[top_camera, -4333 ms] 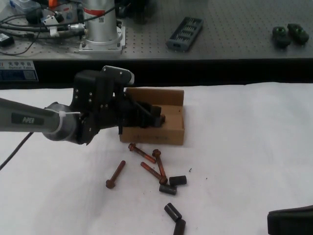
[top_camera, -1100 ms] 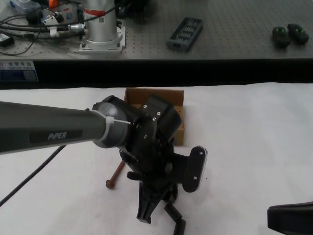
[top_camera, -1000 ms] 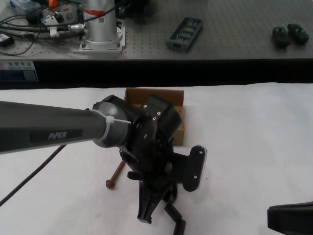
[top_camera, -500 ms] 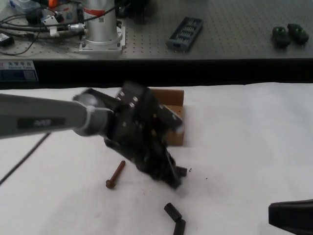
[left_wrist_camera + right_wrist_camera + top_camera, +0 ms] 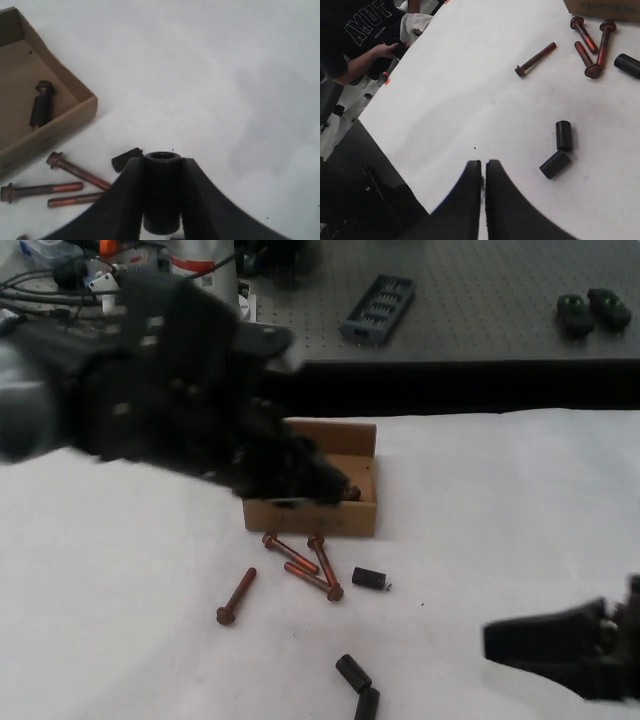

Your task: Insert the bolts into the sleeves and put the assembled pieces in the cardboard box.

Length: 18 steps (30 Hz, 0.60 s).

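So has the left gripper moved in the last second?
Yes. In the high view the left gripper has gone from the sleeves beside the three grouped bolts back to the cardboard box.

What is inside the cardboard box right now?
One assembled piece, bolt in black sleeve, lies on the cardboard box floor. In the high view an arm covers part of the inside.

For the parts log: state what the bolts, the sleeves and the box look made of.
Bolts: metal, likely coppery-plated or rusted steel; reddish-brown, faint sheen.
Sleeves: black, matte; coated metal or plastic, unclear.
Box: plain brown cardboard, dull.
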Each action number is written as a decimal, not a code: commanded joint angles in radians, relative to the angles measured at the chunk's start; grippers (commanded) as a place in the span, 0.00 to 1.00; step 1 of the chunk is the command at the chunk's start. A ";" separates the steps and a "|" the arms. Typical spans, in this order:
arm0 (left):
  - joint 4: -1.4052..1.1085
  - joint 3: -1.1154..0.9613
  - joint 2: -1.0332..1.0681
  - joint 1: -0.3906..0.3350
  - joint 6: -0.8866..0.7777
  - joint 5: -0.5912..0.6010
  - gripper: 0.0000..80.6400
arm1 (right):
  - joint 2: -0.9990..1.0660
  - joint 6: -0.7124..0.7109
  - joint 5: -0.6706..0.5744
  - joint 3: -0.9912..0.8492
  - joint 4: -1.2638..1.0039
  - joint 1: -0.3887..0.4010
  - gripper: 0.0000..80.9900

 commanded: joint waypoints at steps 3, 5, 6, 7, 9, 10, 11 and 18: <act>-0.105 0.174 -0.186 0.043 -0.056 -0.063 0.17 | 0.243 0.012 -0.096 -0.081 -0.102 0.003 0.05; -0.132 0.216 -0.224 0.053 -0.082 -0.073 0.17 | 0.313 0.012 -0.122 -0.117 -0.130 0.003 0.04; -0.140 0.235 -0.241 0.055 -0.081 -0.092 0.17 | 0.350 0.012 -0.129 -0.138 -0.138 0.003 0.01; -0.148 0.252 -0.254 0.055 -0.082 -0.110 0.17 | 0.383 0.012 -0.130 -0.161 -0.140 0.003 0.03; -0.149 0.271 -0.268 0.055 -0.082 -0.123 0.17 | 0.445 0.012 -0.129 -0.200 -0.139 0.003 0.13; -0.147 0.278 -0.271 0.055 -0.082 -0.123 0.17 | 0.475 0.012 -0.129 -0.220 -0.142 0.003 0.18; -0.147 0.283 -0.271 0.055 -0.082 -0.123 0.17 | 0.504 0.012 -0.129 -0.240 -0.144 0.003 0.20; -0.171 0.349 -0.292 0.065 -0.084 -0.123 0.17 | 0.693 -0.019 -0.129 -0.353 -0.144 0.003 0.19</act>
